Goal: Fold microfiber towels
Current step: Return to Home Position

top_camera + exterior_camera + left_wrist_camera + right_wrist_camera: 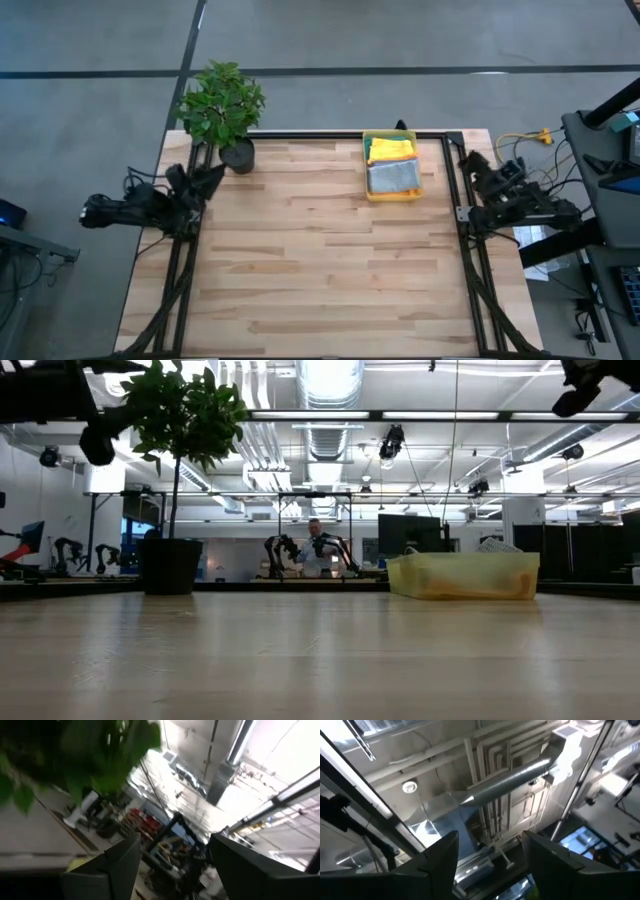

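Left end effector (207,180): positioned at the left edge of the tabletop (320,270), just beside the potted plant (222,105) and clear of the wood surface. In its wrist view the two fingers (117,867) stand wide apart with nothing between them. Green leaves and ceiling lights lie beyond them.

Right end effector (468,163): positioned at the right edge of the tabletop, near the yellow bin (366,170) but not touching it. Its fingers (440,862) are likewise spread wide and empty, aimed up at ceiling ducts.

Yellow bin: stands upright at the back edge of the tabletop, right of centre, between the plant and the right arm and well apart from the plant.

Towels: at least four are visible from above, the top two folded and all lying inside the bin. The yellow towel (392,148) fills the half toward the back edge. The grey towel (394,178) fills the half toward the middle of the tabletop, and the two touch. Green and orange towels show at their edges.

Low view: the bin (465,575) and the plant's dark pot (170,565) sit on the far part of the surface. A person (315,550) shows far off in the room behind.
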Available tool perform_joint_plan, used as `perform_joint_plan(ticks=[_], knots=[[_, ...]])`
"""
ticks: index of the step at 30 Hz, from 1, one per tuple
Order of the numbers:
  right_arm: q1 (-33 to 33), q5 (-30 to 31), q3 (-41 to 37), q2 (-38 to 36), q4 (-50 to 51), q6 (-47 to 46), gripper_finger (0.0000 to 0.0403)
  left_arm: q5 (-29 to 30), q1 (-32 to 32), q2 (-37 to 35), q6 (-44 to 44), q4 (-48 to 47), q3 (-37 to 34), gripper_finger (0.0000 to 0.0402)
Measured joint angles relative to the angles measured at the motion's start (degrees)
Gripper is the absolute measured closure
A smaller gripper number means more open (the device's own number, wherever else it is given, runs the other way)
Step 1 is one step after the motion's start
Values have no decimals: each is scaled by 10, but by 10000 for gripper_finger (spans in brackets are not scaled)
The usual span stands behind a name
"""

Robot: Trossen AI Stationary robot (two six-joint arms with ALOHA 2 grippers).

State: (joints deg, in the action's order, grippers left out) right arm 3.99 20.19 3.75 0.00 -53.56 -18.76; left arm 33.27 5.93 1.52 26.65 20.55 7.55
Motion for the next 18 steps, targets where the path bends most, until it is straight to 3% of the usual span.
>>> perform_joint_plan(ticks=[5, 8, 18], knots=[[0, -12, -33, 0, 20, -60, 199, -17, 1, 0, 43, 60, -60, 176], [1, -28, -33, 0, 39, -84, 201, -20, 2, 0, 57, 49, -70, 176], [1, -24, -33, 1, 58, -33, 202, -33, 2, 4, 39, 15, -71, 176]])
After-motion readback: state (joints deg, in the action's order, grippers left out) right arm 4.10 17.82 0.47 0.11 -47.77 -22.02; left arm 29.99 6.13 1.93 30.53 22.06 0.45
